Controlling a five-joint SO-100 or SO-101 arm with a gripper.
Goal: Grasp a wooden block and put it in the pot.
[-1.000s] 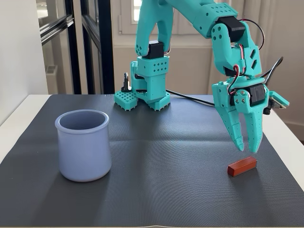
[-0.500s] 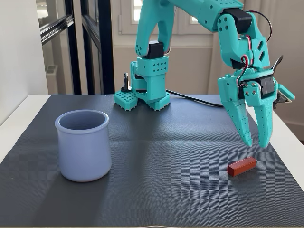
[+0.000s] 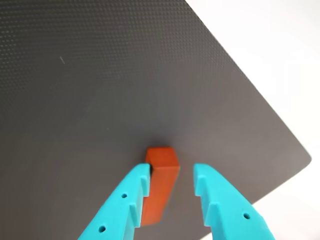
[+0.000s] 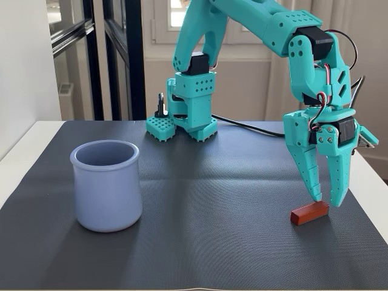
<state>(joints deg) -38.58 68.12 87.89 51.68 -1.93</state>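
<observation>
Gripper: your gripper point(image 4: 326, 200) points straight down over the right side of the mat, jaws parted with a clear gap between the two teal fingers. In the wrist view the gripper point(image 3: 172, 176) straddles the block, holding nothing.

Wooden block: you will find the wooden block point(image 4: 309, 213) lying flat on the mat, right under the fingertips in the fixed view. In the wrist view the wooden block point(image 3: 159, 184) runs lengthwise between the fingers, its far end sticking out past the tips.

Contact: the left finger in the wrist view sits against or just beside the block's side; you cannot tell from that view whether it touches. The right finger stands apart from the block, with bare mat showing between them.

Pot: the pot point(image 4: 107, 185) stands upright on the left side of the mat in the fixed view, well apart from the block and the gripper. Only the top of its inner wall shows.

Mat: the dark woven mat point(image 4: 200, 200) covers most of the worktop point(image 4: 24, 142), and its edge runs close to the block in the wrist view, where the mat point(image 3: 100, 90) gives way to white surface.

Arm base: the teal base point(image 4: 191, 109) stands at the mat's far edge, with a black cable point(image 4: 242, 125) trailing to the right behind it.
</observation>
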